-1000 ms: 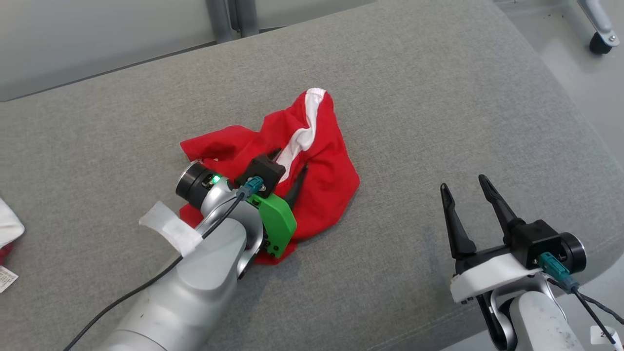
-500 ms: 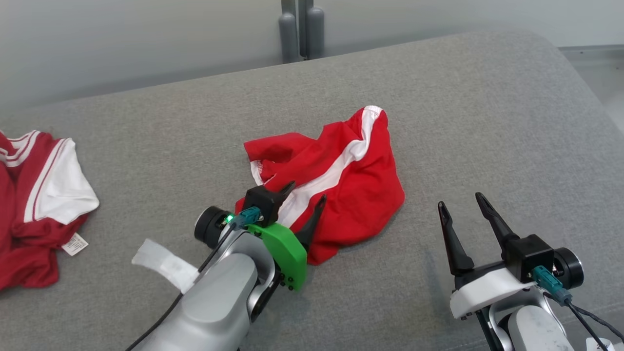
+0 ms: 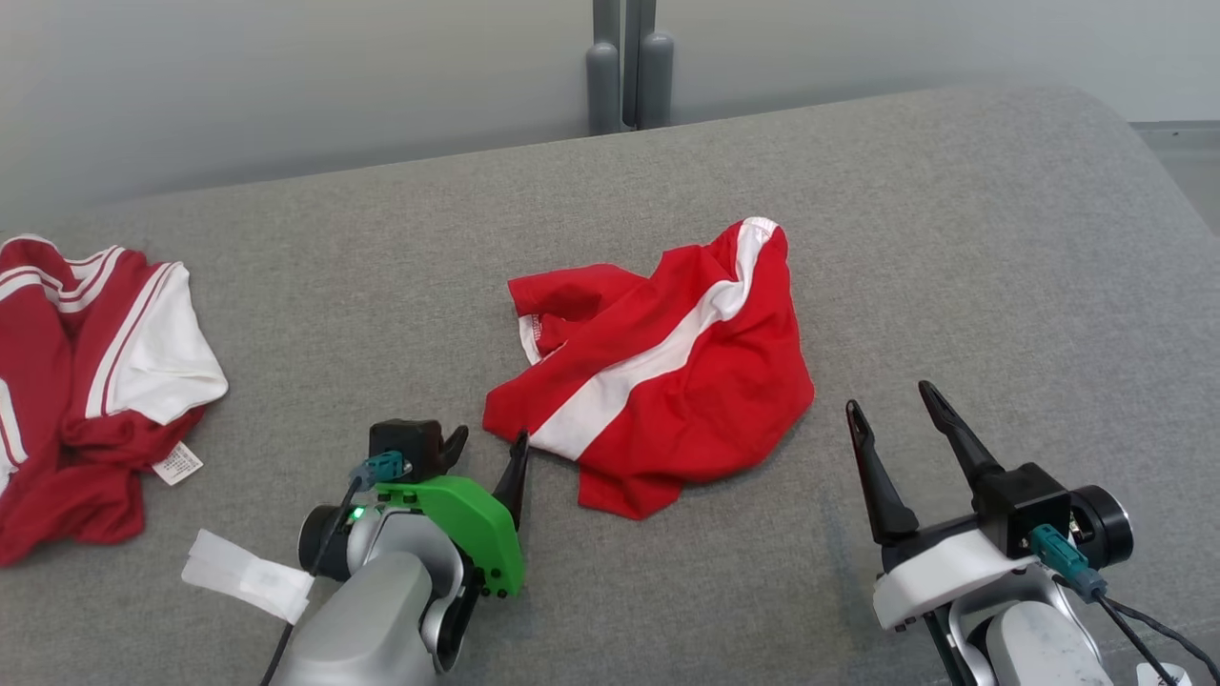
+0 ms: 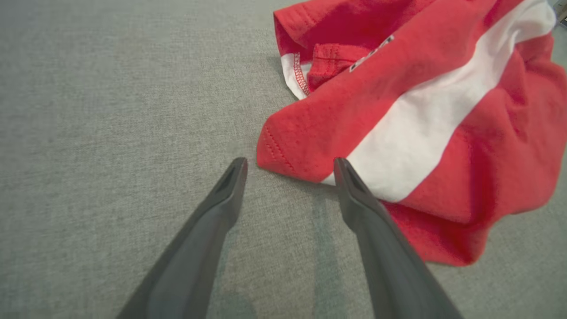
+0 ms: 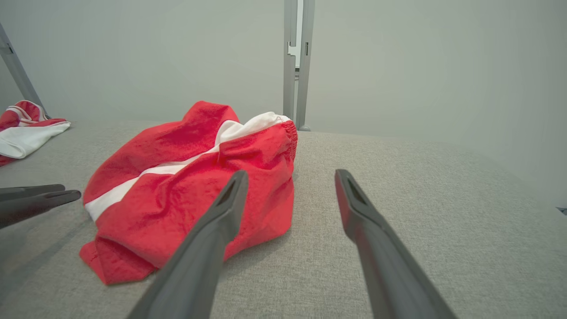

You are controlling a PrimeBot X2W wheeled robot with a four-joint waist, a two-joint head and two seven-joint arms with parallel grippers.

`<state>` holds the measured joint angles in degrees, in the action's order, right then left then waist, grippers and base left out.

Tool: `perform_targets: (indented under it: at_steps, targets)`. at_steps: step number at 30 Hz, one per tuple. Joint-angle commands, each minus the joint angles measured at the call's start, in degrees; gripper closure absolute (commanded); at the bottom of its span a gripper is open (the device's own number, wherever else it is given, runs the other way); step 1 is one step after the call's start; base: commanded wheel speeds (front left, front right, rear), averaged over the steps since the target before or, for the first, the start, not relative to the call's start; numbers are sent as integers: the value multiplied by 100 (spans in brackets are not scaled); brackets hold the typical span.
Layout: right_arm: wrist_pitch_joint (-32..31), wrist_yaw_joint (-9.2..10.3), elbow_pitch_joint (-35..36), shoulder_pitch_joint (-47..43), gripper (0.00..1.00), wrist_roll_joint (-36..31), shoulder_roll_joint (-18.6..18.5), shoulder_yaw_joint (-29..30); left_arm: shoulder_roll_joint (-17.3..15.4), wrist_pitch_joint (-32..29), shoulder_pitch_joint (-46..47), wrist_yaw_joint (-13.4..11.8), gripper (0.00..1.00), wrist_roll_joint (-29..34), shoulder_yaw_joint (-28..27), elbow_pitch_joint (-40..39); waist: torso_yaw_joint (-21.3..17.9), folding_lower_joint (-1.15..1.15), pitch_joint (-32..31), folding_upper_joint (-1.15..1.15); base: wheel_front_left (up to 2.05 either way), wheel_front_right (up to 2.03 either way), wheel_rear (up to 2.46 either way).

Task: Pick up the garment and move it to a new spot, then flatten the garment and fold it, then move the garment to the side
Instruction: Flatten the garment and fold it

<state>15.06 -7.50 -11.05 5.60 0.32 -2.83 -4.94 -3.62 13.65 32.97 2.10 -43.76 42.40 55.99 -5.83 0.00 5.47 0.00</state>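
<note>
- We see the red garment, crossed by a white stripe, lying crumpled at the centre of the head view on the grey fabric table.
- Our left pincer sits at lower centre-left, fingers spread and holding nothing. In its wrist view one fingertip overlaps the garment's near hem, and we cannot tell whether it touches.
- Our right pincer is at lower right, spread and empty, apart from the garment's right edge.
- A second red-and-white shirt lies bunched at the left edge, well apart from the garment.
- Grey posts stand at top centre behind the table.
</note>
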Motion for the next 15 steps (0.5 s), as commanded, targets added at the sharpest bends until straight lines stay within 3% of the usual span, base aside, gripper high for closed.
perform_targets:
  at_steps: [1,12,13,15]
  targets:
    - [21,2,18,83,0,-33,-11,15,-28,0,10,37,0,-85,-62,144,-163,0,161,0,0,0,0]
    - [21,2,45,162,0,-119,-10,122,16,103,265,210,0,-244,-191,512,-417,0,371,0,0,0,0]
    - [21,2,45,170,0,-121,-10,124,22,98,291,226,23,-241,-193,516,-428,0,373,0,0,0,0]
    - [21,2,39,171,0,-123,-10,129,31,114,309,257,90,-246,-181,532,-437,0,364,0,0,0,0]
